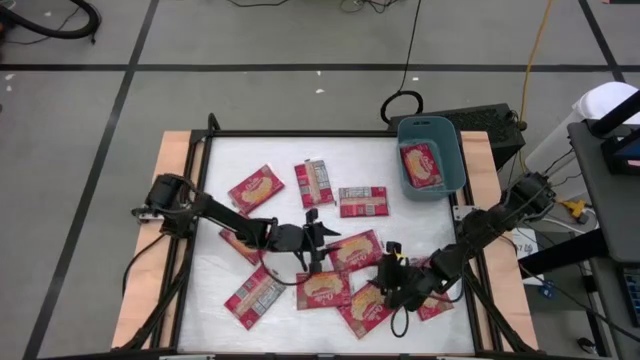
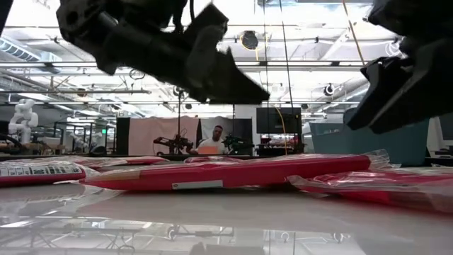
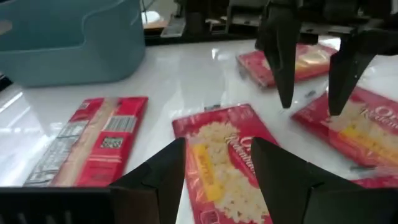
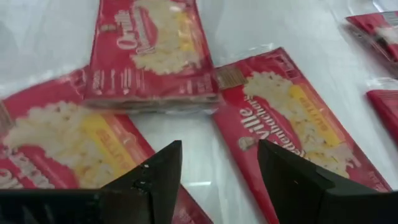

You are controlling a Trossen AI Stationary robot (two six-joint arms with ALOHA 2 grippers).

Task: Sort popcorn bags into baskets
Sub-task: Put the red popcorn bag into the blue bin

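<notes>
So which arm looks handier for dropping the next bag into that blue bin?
Probably the right. Its end effector hangs open over the bags on the bin's side of the table. The left end effector, also open, is mid-table, farther from the bin. Neither holds a bag.

A white table (image 1: 230, 155) carries scattered red popcorn bags (image 1: 256, 187) and a teal basket (image 1: 455, 160).
</notes>
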